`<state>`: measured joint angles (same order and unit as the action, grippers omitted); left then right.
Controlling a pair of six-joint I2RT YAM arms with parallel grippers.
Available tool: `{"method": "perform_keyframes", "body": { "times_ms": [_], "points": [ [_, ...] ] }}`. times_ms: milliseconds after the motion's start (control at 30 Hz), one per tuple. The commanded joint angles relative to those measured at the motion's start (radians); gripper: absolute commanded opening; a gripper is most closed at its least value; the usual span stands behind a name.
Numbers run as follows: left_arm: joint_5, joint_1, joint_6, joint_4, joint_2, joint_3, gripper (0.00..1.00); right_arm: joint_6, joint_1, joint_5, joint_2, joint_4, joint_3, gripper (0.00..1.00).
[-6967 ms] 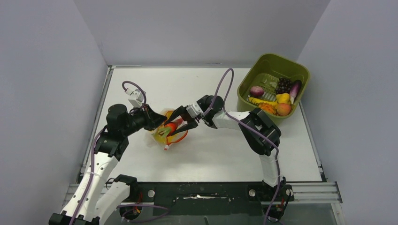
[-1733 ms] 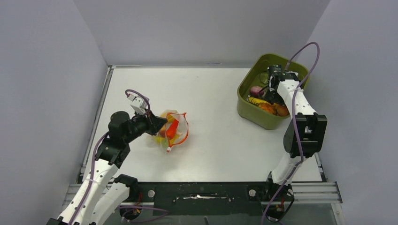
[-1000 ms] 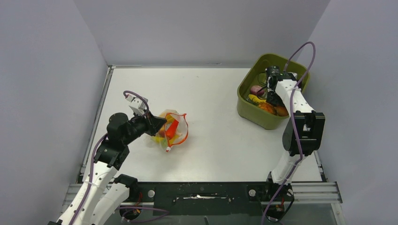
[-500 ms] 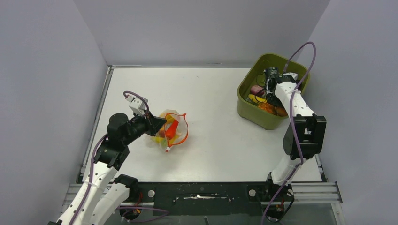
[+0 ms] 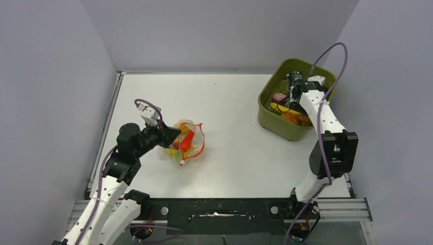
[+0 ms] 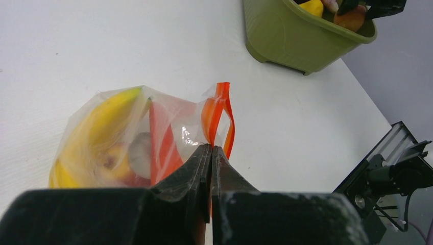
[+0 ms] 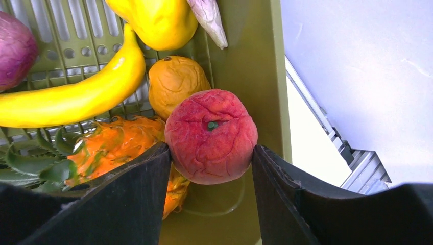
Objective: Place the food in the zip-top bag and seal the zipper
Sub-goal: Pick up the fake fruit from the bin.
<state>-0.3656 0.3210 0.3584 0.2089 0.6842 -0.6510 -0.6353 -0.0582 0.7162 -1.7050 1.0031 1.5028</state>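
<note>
The right gripper (image 7: 209, 150) reaches down into an olive-green plastic bin (image 7: 240, 56). Its two black fingers are spread about as wide as a wrinkled red-pink toy peach (image 7: 212, 132) and press on the peach's left and right sides, so it appears to have the fruit in its grasp. The peach sits close against the bin's wall. It touches a rounded orange toy fruit (image 7: 176, 84) behind it and a spiky orange piece with green leaves (image 7: 115, 148) beside it. A long yellow toy banana (image 7: 71, 94) lies just beyond.

Well apart from the bin, across the white table (image 5: 240, 138), the left gripper (image 6: 211, 149) is closed tight. It pinches the thin orange-red zipper strip (image 6: 220, 109) at the mouth of a crinkly clear zip-top bag (image 6: 117, 132). The bag lies on the table with yellow and red toy food inside.

The peach is round and held only at its two sides, so it could roll or pop out of the fingers on the lift. Being so near the wall, it might also catch on the bin's rim. The spiky orange piece touching it may be dragged along.

The bag is far from the peach, so the carry looks long. The bag's mouth looks like a narrow loop and the bag is partly filled. A peach pushed in off-centre could snag the strip, pull it from the left gripper's pinch and let the opening collapse.
</note>
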Motion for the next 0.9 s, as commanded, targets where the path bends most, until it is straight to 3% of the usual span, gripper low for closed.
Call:
{"method": "perform_keyframes", "body": {
  "times_ms": [0, 533, 867],
  "points": [
    [0.01, 0.004, -0.006, -0.036, -0.012, -0.012, 0.0, 0.041, -0.017, 0.061, 0.087, -0.062, 0.017, 0.5],
    [0.029, 0.004, 0.032, -0.054, 0.011, -0.03, 0.0, 0.094, -0.169, 0.08, 0.264, -0.174, 0.004, 0.5],
    [0.025, 0.004, 0.085, -0.063, 0.045, -0.075, 0.0, 0.18, -0.402, 0.031, 0.436, -0.35, -0.078, 0.47]
  ]
}}
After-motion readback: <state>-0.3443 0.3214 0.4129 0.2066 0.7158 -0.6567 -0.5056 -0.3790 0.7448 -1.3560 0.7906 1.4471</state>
